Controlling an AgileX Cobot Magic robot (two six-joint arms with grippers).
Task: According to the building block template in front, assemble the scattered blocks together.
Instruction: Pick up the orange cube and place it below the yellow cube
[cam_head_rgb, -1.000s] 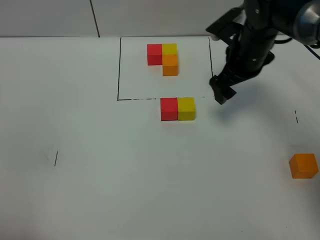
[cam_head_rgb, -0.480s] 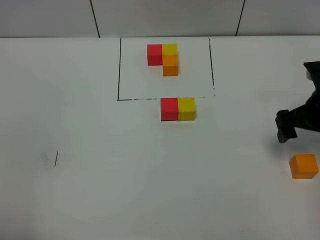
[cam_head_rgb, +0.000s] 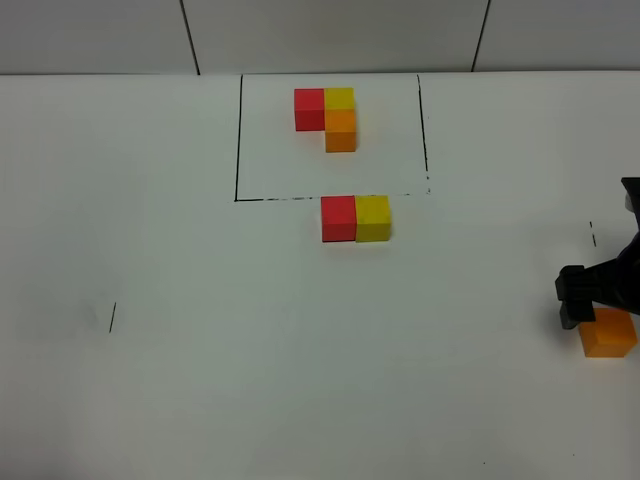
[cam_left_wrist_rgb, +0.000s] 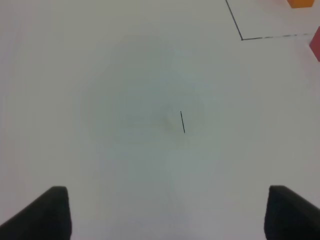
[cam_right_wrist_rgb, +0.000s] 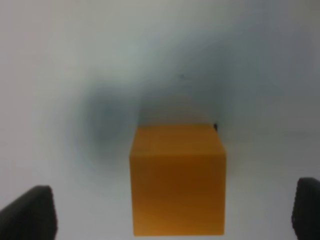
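Straddling the orange block (cam_right_wrist_rgb: 177, 180) near the right edge of the worktop (cam_head_rgb: 200, 350), the right gripper (cam_right_wrist_rgb: 170, 212) has its jaws spread wide and released, one fingertip on either side of the block and neither touching it, so nothing is grasped yet. It appears lined up this way so that a straight closing squeeze would catch two opposite flat faces. The block lies well apart from the other pieces, which is likely why the arm is out here. The red block (cam_head_rgb: 338, 218) and yellow block (cam_head_rgb: 373, 218) sit touching side by side just outside the near line of the outlined box (cam_head_rgb: 238, 140), red on the left and yellow on the right. That matches the top row of the template (cam_head_rgb: 330, 118) inside the box. In the template the orange piece sits against the near side of the yellow one, so the orange block seems meant for that same spot, touching the yellow block and leaving the red alone. The left gripper (cam_left_wrist_rgb: 167, 215) hangs open and empty over bare worktop beside a short tick mark (cam_left_wrist_rgb: 182, 121), out of the way because this step needs only one arm. A skewed grip would be the main risk, as it could twist the block.
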